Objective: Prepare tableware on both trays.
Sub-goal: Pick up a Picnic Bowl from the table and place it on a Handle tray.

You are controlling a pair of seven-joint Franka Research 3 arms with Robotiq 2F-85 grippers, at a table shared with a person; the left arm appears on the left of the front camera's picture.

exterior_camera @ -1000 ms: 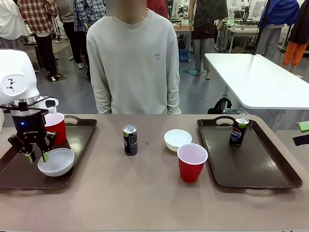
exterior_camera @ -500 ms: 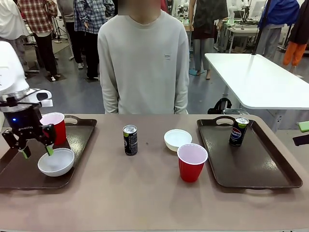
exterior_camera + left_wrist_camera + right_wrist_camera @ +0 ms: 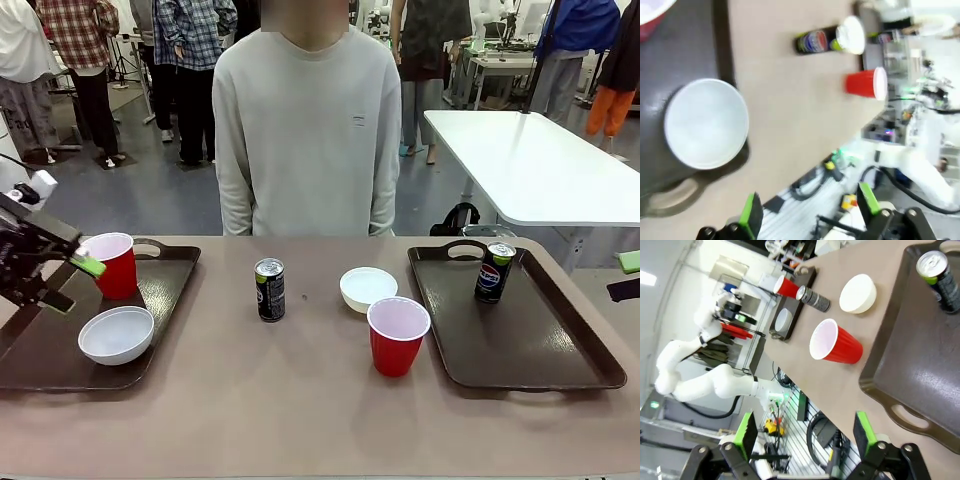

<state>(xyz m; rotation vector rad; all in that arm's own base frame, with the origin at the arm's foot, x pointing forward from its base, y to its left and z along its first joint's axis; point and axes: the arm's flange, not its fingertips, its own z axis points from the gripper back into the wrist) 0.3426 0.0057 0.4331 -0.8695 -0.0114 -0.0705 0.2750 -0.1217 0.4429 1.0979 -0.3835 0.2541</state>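
Observation:
On the left tray [image 3: 165,285] stand a red cup [image 3: 112,265] and a white bowl [image 3: 116,335]. My left gripper [image 3: 72,283] hangs tilted at the tray's left edge, above and left of that bowl, open and empty. In the left wrist view the bowl [image 3: 706,122] lies well ahead of the spread gripper [image 3: 809,207]. Between the trays stand a dark can [image 3: 269,289], a second white bowl [image 3: 368,288] and a second red cup [image 3: 397,336]. The right tray [image 3: 540,340] bears a Pepsi can [image 3: 493,272]. My right gripper [image 3: 805,435] is open and empty, off that tray's near corner.
A person in a pale sweatshirt [image 3: 310,130] stands at the table's far edge, hands out of sight. A white table [image 3: 530,160] stands behind on the right, with people farther off. Bare tabletop [image 3: 250,400] stretches along the near edge.
My left gripper has opened wider, risen from over the bowl and swung left and tilted. The bowl stays on the left tray. The person has stepped slightly to the right.

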